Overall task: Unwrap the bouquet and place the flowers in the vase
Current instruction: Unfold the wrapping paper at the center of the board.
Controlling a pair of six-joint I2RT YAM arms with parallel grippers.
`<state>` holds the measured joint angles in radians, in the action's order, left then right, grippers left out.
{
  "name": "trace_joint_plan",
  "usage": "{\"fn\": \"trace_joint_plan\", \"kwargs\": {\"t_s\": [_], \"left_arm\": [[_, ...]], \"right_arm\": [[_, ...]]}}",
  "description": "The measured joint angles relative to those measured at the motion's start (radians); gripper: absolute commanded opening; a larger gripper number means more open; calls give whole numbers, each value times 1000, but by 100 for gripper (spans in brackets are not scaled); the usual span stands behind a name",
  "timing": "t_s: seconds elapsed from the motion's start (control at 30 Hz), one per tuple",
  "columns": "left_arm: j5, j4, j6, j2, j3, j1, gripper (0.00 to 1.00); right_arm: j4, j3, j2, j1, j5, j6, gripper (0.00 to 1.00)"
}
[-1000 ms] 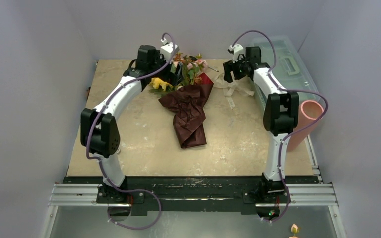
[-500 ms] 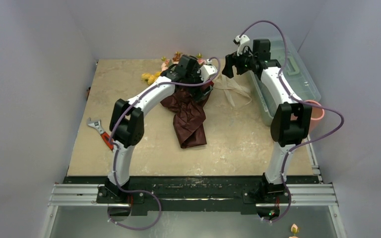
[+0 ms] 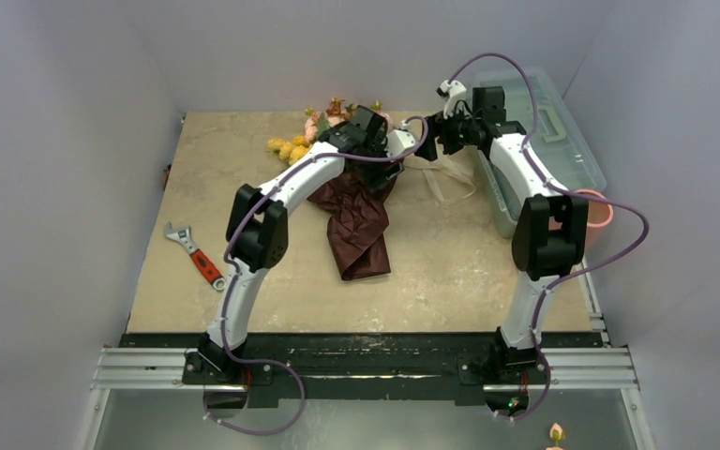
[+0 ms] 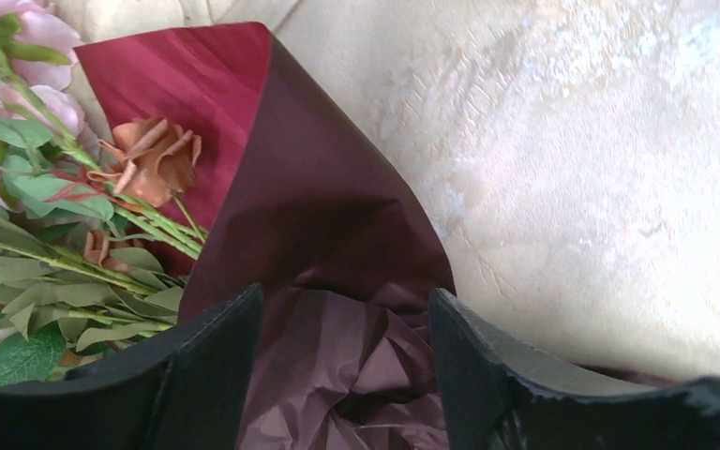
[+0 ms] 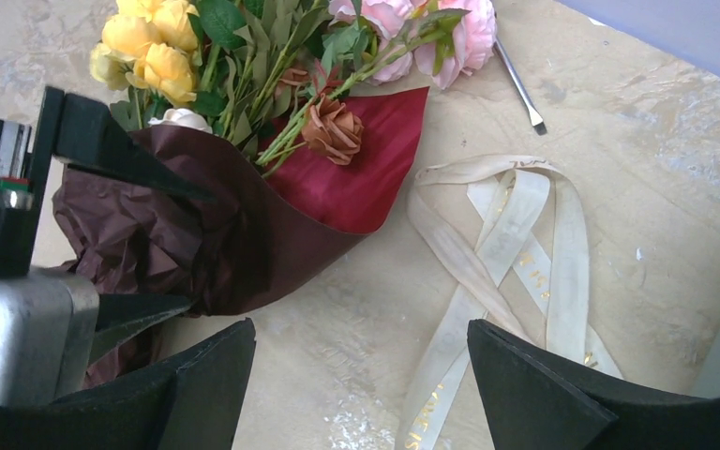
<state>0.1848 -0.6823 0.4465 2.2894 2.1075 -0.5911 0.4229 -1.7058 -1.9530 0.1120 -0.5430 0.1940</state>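
The bouquet lies at the back of the table, its cream ribbon (image 5: 506, 234) untied and loose beside it. The flowers (image 3: 307, 131), yellow (image 5: 145, 47), pink and orange roses on green stems, rest on the opened dark red paper (image 3: 356, 220). My left gripper (image 4: 342, 319) reaches over the paper (image 4: 337, 216) with a finger on either side of a crumpled fold; whether they press it does not show. My right gripper (image 5: 361, 356) hangs open over bare table between paper (image 5: 244, 234) and ribbon. The salmon-pink vase (image 3: 603, 210) stands at the right edge, mostly behind my right arm.
A clear greenish plastic box (image 3: 539, 122) with a handle sits at the back right, next to the ribbon. A red-handled wrench (image 3: 197, 253) lies at the left. A thin metal tool (image 5: 520, 89) lies past the pink roses. Grey walls close in on three sides.
My left arm swung right from beside the flowers to over the paper, uncovering the wrench, and its jaws narrowed. The flowers shifted back and left. My right gripper rose a little and opened wider.
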Motion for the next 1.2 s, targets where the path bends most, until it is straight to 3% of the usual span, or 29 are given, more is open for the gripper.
{"fn": "trace_joint_plan", "kwargs": {"t_s": [0.23, 0.27, 0.53, 0.83, 1.07, 1.2], "left_arm": [[25, -71, 10, -1, 0, 0, 3], [28, -82, 11, -1, 0, 0, 0], [61, -120, 6, -63, -31, 23, 0], [109, -89, -32, -254, -123, 161, 0], [209, -65, -61, -380, -262, 253, 0], [268, -61, -68, -476, -373, 283, 0]], "right_arm": [[7, -1, 0, 6, 0, 0, 86], [11, -2, -1, 7, 0, 0, 87], [26, -13, -4, 31, -27, 1, 85], [62, -11, -4, 79, -111, 17, 80], [90, 46, -7, 159, -196, 71, 50], [93, 49, -36, 209, -223, 85, 43]]}}
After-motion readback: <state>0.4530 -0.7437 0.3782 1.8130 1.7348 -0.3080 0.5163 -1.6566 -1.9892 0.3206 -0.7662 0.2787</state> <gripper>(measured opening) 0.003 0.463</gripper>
